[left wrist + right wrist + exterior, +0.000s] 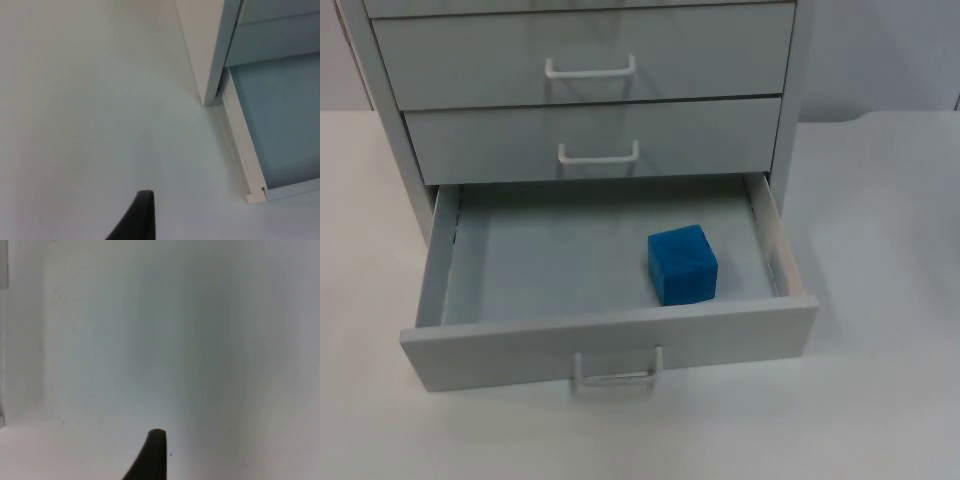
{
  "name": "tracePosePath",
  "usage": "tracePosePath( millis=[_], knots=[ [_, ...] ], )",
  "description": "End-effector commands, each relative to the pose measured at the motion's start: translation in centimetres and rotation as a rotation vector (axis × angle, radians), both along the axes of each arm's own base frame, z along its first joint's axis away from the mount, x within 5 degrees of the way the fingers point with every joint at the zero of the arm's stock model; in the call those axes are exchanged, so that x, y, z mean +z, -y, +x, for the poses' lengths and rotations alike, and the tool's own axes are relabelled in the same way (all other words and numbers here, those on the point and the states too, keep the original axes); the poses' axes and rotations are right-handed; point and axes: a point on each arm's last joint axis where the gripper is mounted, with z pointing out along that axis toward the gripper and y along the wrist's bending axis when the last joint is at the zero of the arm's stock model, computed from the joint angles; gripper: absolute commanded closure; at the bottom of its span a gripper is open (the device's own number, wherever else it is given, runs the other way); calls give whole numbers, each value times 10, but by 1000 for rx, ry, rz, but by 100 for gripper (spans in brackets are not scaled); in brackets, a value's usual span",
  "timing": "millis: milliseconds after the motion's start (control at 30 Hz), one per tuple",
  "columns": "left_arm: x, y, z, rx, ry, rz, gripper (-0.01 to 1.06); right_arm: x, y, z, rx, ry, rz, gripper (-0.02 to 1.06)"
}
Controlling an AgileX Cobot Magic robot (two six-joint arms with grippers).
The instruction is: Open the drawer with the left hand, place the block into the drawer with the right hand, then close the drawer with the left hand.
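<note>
White table (880,400): the work surface, carrying a grey drawer cabinet (785,150) that stands at its far side. Cabinet as landmark: two upper drawers closed, each with a white bar handle; the upper closed drawer (585,55) and the middle closed drawer (595,140) sit flush with the cabinet's front.

Bottom drawer (610,345): pulled well out of the cabinet toward the camera, its interior floor exposed, its white handle (617,372) on the front panel. In the left wrist view, one side wall of this drawer (245,150) runs out from the cabinet's front corner (210,60), with table surface beside it.

Blue block (682,265): rests inside the open bottom drawer, on the drawer floor, forward of the cabinet's front face and nearer the drawer's right-hand wall than its left, close to the front panel but apart from the side wall.

Left gripper (142,217): one black fingertip visible, above bare table beside the cabinet's side panel, touching nothing visible; whether its jaws stand apart or together cannot be told.

Right gripper (155,455): one black fingertip visible before a pale, featureless surface; jaw state likewise cannot be told, and nothing is seen held.
</note>
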Motion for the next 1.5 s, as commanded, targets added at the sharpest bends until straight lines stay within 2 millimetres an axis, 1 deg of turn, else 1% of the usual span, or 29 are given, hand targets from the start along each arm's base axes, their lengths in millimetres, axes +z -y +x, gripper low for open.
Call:
tracePosePath(
  millis=[0, 600, 767, 833, 933, 967, 1133, 1167, 1233, 1300, 1467],
  knots=[
    [0, 0, -1, 3, 7, -7, 0, 1, 6, -3, -11, -1, 2, 21],
    [0, 0, -1, -13, 12, 4, 0, 2, 9, -1, -4, 17, -25, 21],
    [0, 0, -1, -13, 12, 4, 0, 10, 9, -7, -4, 38, -26, 21],
    [0, 0, -1, -13, 12, 4, 0, 19, 9, -14, -4, 67, -28, 21],
    [0, 1, -1, -30, 14, 13, 0, 29, 8, -31, -3, 108, -28, 21],
    [0, 1, -1, -30, 14, 13, 0, 29, 8, -31, -3, 108, -28, 21],
    [0, 3, -1, -55, 16, 9, 0, 56, 8, -60, -3, 238, -34, 21],
    [0, 3, -1, -55, 16, 9, 0, 56, 8, -60, -3, 238, -34, 21],
    [0, 3, -1, -55, 16, 9, 0, 64, 8, -67, -4, 275, -35, 21],
    [0, 3, -1, -55, 16, 9, 0, 68, 8, -70, -4, 293, -35, 21],
    [1, 3, -1, -54, 23, 9, 0, 68, 8, -70, -4, 296, -35, 21]
  ],
)
